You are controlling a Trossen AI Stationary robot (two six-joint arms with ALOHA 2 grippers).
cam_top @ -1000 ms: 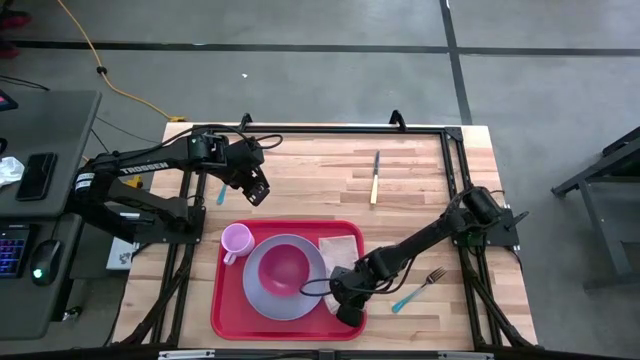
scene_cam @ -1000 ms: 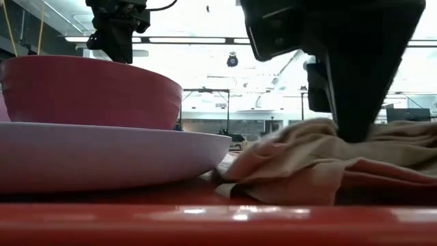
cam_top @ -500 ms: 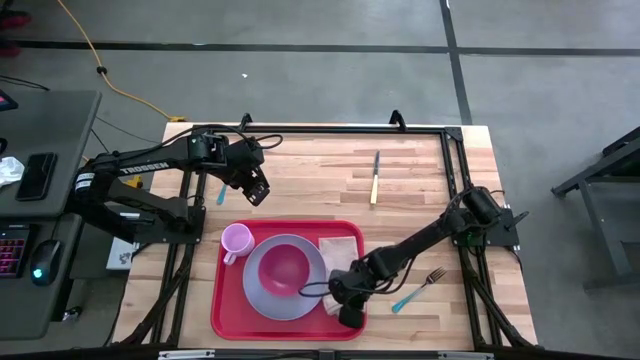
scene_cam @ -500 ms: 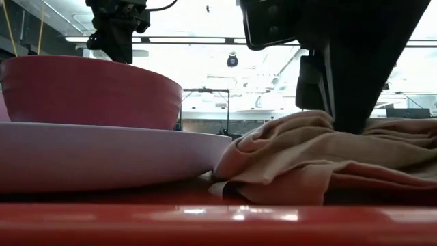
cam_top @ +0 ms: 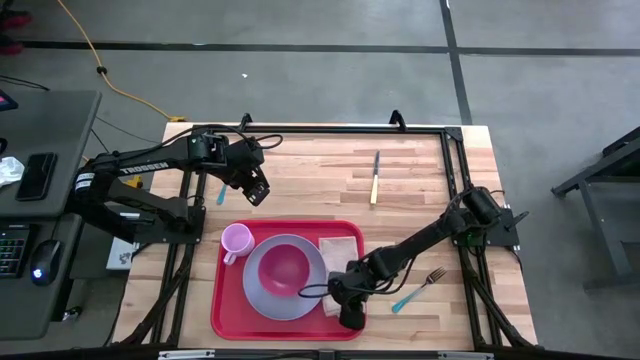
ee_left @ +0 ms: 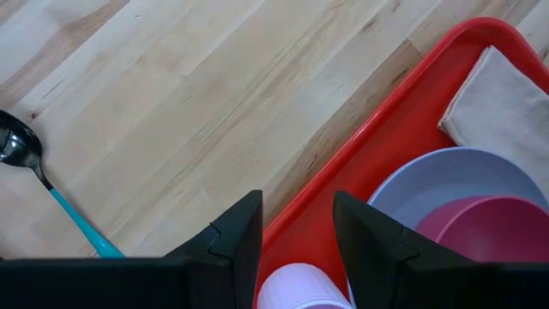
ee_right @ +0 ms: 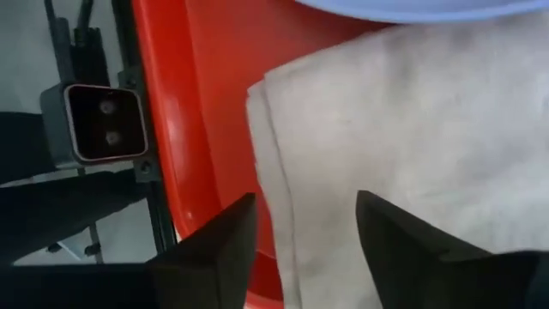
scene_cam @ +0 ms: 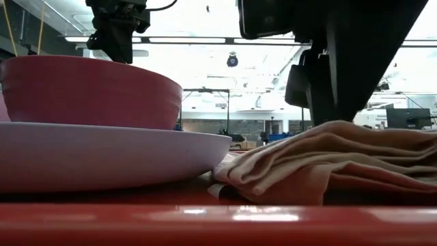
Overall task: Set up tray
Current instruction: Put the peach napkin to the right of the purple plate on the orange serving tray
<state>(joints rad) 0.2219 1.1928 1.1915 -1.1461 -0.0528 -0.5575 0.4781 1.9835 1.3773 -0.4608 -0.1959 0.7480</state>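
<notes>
Two dark arms share a wooden surface (cam_top: 420,190) here, and the one that matters is the right. Its end effector (cam_top: 347,305) hangs low over the near right corner of the red tray (cam_top: 226,305), fingers spread apart above a beige folded napkin (cam_top: 340,250), which lies flat on the tray floor beside a lavender plate (cam_top: 262,298); nothing is pinched between them. The plate carries a pink bowl (cam_top: 284,266), with a small pink cup (cam_top: 236,240) at the tray's far left corner.

The tray sits at the near middle of the surface, its long axis running left to right, so the right arm reaches it on a slant from the right edge. The fork (cam_top: 418,287) with a teal handle lies just beside that arm, on bare wood right of the tray, making the right arm the likelier one to fetch it. A yellow-handled knife (cam_top: 374,180) lies farther back, well apart from both arms.

The left end effector (cam_top: 257,191) waits above the wood behind the tray's far left corner, fingers also spread and empty, a teal-handled spoon (ee_left: 47,189) near it.

Open room is ample behind the tray, tighter along its right rim.
</notes>
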